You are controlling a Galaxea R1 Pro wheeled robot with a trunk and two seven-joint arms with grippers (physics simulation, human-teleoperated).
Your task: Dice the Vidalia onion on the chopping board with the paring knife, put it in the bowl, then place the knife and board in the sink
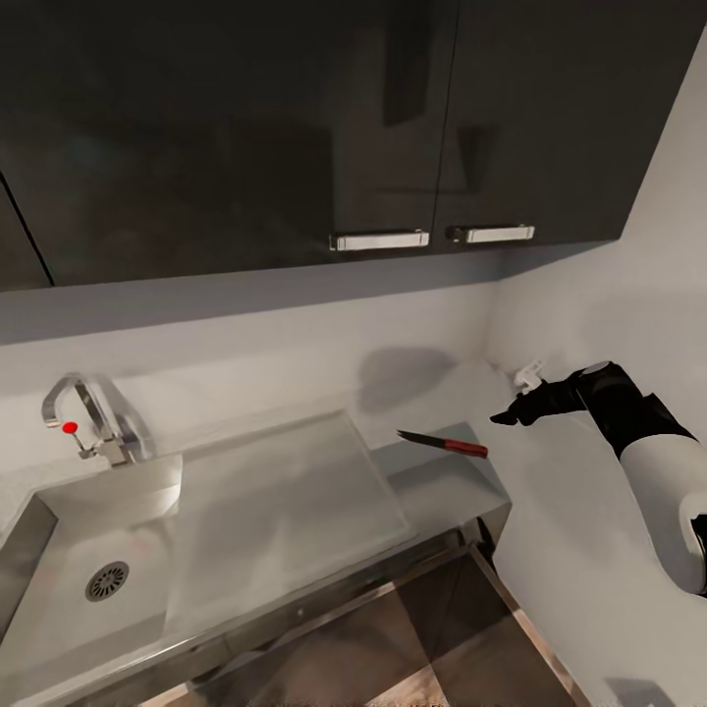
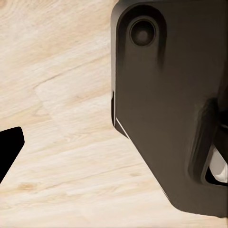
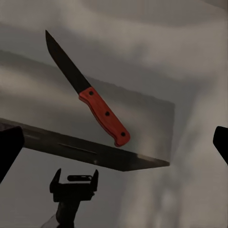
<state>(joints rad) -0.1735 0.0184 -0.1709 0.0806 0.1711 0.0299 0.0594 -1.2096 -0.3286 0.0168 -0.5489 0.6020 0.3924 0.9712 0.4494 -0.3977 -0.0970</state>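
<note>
1. The paring knife [image 1: 444,444] lies flat on the bench [image 1: 432,469], at the far right end of the grey slab, just past the drainboard edge of the sink [image 1: 59,550]. In the head view its dark blade points toward about 10 o'clock and its red handle toward 4 o'clock.
2. The right gripper [image 1: 503,417] hangs in the air beside the wall, near the knife at roughly its 2 o'clock and not touching it. In the right wrist view the knife [image 3: 89,92] sits between the two dark fingers [image 3: 9,147], which stand wide apart with nothing in them.
3. I'd say picking up the knife is the step in hand. To do it well, the gripper should come down over the red handle rather than the blade, with the fingers turned to straddle the handle across its narrow width.
4. The handle lies near the bench's front corner, so a clumsy nudge could slide the knife off the edge; a straight descent looks safer than a sweep from the side.
5. The left wrist view looks down at light wood floor [image 2: 61,95] beside a dark part of the robot [image 2: 166,104]; one dark finger [image 2: 9,149] shows at the edge, and I cannot tell how that gripper's fingers are set.
6. The sink basin looks empty around its drain [image 1: 106,581].
</note>
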